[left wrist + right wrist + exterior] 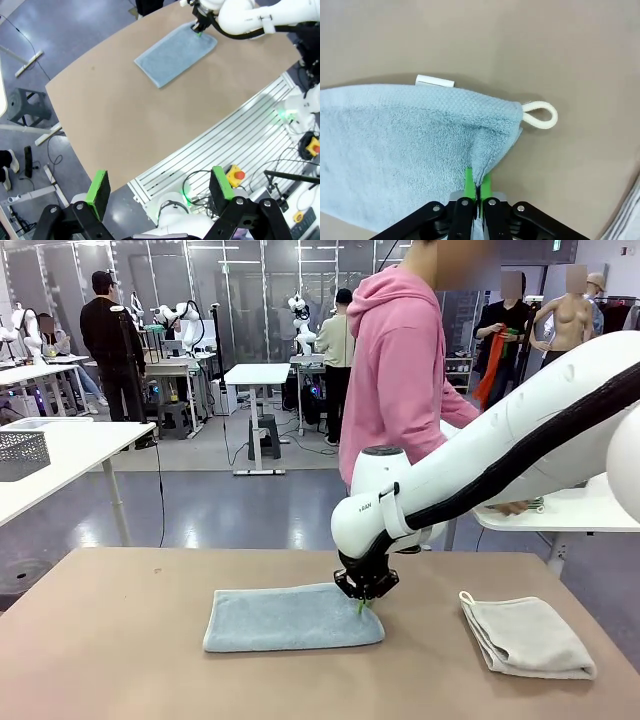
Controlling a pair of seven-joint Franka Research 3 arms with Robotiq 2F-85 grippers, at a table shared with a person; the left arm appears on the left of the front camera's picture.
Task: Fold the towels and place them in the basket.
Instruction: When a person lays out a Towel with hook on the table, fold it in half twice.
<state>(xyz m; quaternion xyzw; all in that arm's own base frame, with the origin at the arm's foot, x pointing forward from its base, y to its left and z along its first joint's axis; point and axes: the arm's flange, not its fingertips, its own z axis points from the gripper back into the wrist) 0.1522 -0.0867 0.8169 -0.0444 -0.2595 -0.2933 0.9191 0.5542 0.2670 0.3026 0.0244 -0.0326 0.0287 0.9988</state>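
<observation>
Brown table [120,640] in a lab with white workbenches [60,455].

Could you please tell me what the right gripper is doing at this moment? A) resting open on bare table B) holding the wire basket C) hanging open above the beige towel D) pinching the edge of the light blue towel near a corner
D: the right gripper is shut on the edge of the light blue towel, by the corner with the white loop.

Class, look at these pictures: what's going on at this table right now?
The right arm's tool is shut on a corner of the light blue towel, which lies flat on the table. A folded beige towel sits apart on its right. The left tool hangs open, high above the table's edge.
</observation>
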